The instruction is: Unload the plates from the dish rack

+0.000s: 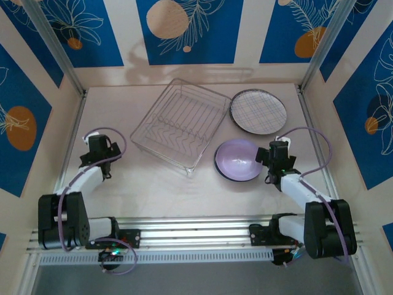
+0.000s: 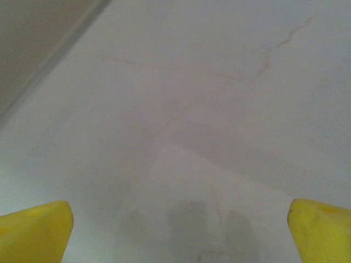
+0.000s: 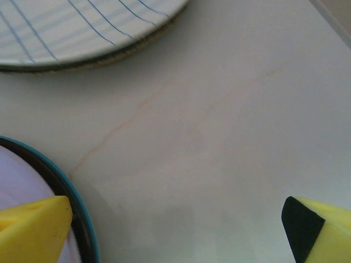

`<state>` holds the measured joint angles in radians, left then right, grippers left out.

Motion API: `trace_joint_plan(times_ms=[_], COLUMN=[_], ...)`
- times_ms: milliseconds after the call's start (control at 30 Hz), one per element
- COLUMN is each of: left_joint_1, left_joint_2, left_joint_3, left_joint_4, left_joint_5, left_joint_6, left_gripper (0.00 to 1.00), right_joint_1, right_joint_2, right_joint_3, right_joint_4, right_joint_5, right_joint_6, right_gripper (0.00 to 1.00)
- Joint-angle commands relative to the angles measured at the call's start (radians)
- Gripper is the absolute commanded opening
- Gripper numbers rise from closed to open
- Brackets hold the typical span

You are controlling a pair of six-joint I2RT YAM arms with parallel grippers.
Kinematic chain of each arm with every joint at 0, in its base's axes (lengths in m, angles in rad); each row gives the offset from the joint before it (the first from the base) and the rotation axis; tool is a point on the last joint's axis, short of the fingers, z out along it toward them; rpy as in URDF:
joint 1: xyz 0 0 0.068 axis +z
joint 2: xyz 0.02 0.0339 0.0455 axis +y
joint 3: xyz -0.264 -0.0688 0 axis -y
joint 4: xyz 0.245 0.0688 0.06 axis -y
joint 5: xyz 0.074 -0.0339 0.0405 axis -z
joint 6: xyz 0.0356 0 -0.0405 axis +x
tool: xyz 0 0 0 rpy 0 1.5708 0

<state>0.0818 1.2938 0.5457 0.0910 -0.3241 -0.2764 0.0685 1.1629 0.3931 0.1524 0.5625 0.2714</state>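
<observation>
**Both grippers wide and empty, rack bare**

Yellow fingertips (image 2: 38,230) frame the left wrist view with only pale worktop (image 1: 153,190) between them: the left gripper (image 1: 98,141) (image 2: 178,230) is spread to its full width and holds nothing, hanging near the left edge. The right gripper (image 1: 279,150) (image 3: 175,230) is just as wide and just as empty, close to the right edge.

The rack (image 1: 158,153) sits mid-worktop toward the far edge, turned at an angle. Through its wire floor I can make out no plate, so unloading looks finished or nearly so. Two plates lie flat to its right. The grid plate (image 1: 258,111) (image 3: 82,27) is by the far right corner, just beside the rack. The lilac plate (image 1: 239,160) (image 3: 24,178) lies nearer, between the rack and the right gripper, its dark rim right beside that gripper's left fingertip.

Both plates look glazed and rigid – probably fairly heavy, slick under the pads and breakable if dropped. The rim seems the only place to take hold, one finger above and one below. The grid plate lies low, so getting under its edge would be awkward; the lilac one looks deeper, with a raised lip that should offer an easier pinch.
</observation>
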Motion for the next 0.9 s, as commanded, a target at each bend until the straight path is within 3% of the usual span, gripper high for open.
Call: trace_joint_plan(times_ms=[0, 233, 400, 533, 633, 700, 767, 833, 867], left_joint_1=[-0.011, -0.025, -0.027, -0.058, -0.064, -0.097, -0.138, -0.143, -0.142], left_joint_2=[0.059, 0.162, 0.183, 0.152, 0.152, 0.158, 0.196, 0.308, 0.283], left_joint_3=[-0.037, -0.080, -0.048, -0.147, -0.155, -0.165, -0.211, -0.288, -0.295], left_joint_4=[0.285, 0.547, 0.512, 0.677, 0.693, 0.723, 0.847, 1.135, 1.089], left_joint_5=[0.097, 0.147, 0.192, 0.207, 0.199, 0.164, 0.133, 0.107, 0.098], left_joint_6=[0.063, 0.123, 0.143, 0.187, 0.193, 0.227, 0.261, 0.269, 0.252], left_gripper=[1.00, 1.00, 1.00, 1.00, 1.00, 1.00, 1.00, 1.00, 1.00], right_joint_1=[-0.010, -0.019, -0.034, -0.044, -0.046, -0.042, -0.049, -0.052, -0.052], right_joint_2=[0.032, 0.132, 0.215, 0.286, 0.308, 0.360, 0.332, 0.351, 0.341], right_joint_3=[-0.020, -0.019, -0.007, -0.015, -0.031, -0.079, -0.078, -0.082, -0.074], right_joint_4=[0.282, 0.481, 0.581, 0.661, 0.707, 0.853, 0.804, 0.845, 0.811], right_joint_5=[-0.095, -0.219, -0.264, -0.286, -0.307, -0.257, -0.255, -0.247, -0.247], right_joint_6=[-0.063, -0.118, -0.122, -0.123, -0.126, -0.112, -0.099, -0.098, -0.093], right_gripper=[0.99, 0.99, 0.99, 0.99, 0.99, 0.99, 0.99, 0.99, 0.99])
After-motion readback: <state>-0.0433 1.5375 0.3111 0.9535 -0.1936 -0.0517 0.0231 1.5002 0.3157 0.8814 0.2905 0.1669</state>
